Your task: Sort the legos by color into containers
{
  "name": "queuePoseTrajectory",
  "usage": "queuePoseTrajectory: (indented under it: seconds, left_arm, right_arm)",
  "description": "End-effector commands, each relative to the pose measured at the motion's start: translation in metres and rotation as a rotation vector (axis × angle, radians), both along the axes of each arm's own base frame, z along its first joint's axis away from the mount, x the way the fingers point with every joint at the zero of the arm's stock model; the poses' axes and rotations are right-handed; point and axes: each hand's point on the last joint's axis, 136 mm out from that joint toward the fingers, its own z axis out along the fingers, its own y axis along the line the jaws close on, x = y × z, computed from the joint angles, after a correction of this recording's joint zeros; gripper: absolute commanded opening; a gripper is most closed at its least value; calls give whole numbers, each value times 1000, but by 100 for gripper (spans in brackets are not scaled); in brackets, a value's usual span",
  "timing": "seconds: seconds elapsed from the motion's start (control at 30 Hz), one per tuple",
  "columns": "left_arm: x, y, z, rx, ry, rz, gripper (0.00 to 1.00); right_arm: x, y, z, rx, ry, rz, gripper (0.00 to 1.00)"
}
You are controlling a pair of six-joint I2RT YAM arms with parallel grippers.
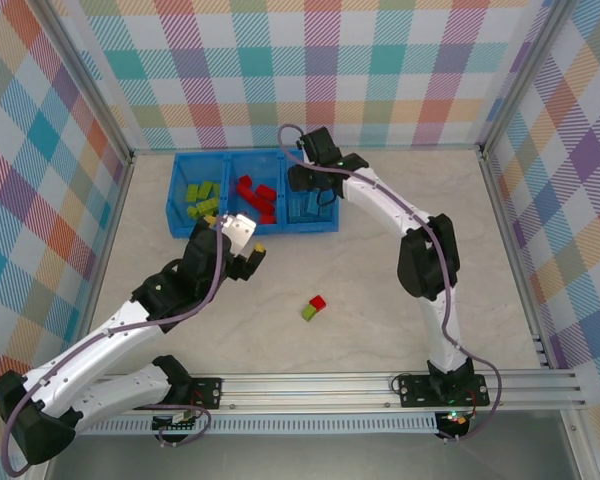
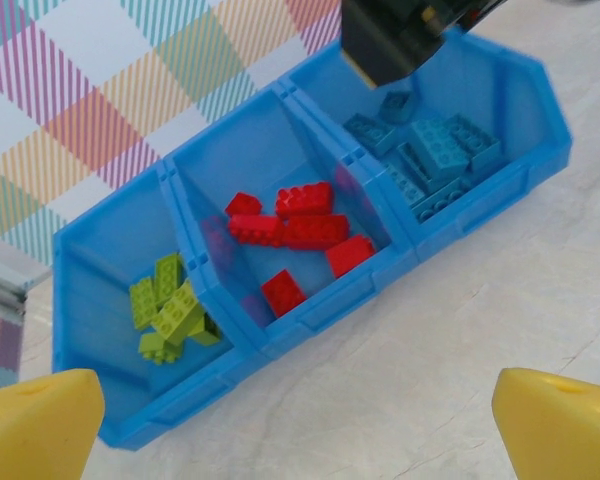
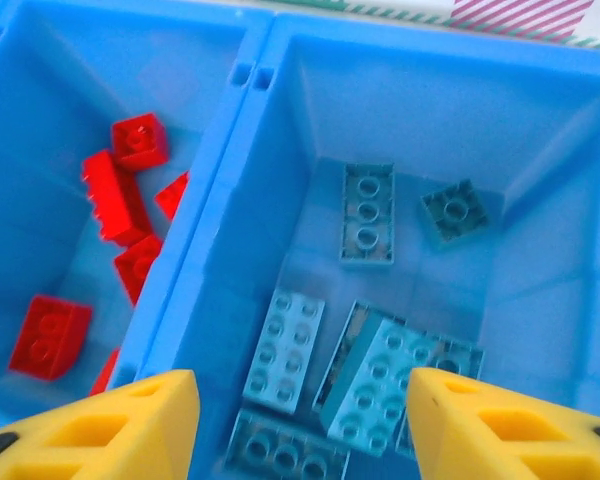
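The blue tray [image 2: 180,385] holds green bricks [image 2: 170,310] left, red bricks [image 2: 295,230] in the middle, light blue bricks [image 3: 380,370] right. The right claw [image 3: 300,420] hangs above the light blue ones, fingers apart, empty. The left claw [image 2: 300,425] hovers before the tray, also apart. One red brick [image 1: 319,301] and one green brick [image 1: 309,313] touch on the table [image 1: 400,330].

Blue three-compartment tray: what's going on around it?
The right gripper hangs open and empty above the right compartment of the bright blue plastic tray, over the light blue studded bricks. The left gripper is open and empty in front of the tray. Lime green bricks lie in the left compartment, red bricks in the middle. One red brick and one green brick lie side by side on the table.
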Motion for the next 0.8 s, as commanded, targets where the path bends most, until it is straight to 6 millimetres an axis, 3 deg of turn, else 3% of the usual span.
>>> queuePoseTrajectory:
  seconds: [0.0,0.1,0.2,0.3,0.43,0.6,0.77]
  left_arm:
    - [4,19,8,60,-5,96,100]
    - [2,15,7,31,7,80,100]
    - [-3,1,5,-33,53,16,100]
    - [-18,-33,-7,-126,212,-137,100]
    - [-44,-73,-43,-220,530,-181,100]
    - [-70,-114,-94,-134,730,-211,98]
    - [-90,-150,-147,-64,918,-240,95]
  right_arm:
    - [-53,-5,55,84,-3,140,62]
    - [-100,-21,69,156,11,180,65]
    - [-152,-43,69,234,57,187,69]
    - [-206,-60,65,322,107,225,73]
    - [-270,-76,63,419,130,336,87]
    - [-313,-100,46,378,236,344,94]
    - [-328,-110,28,362,375,275,100]
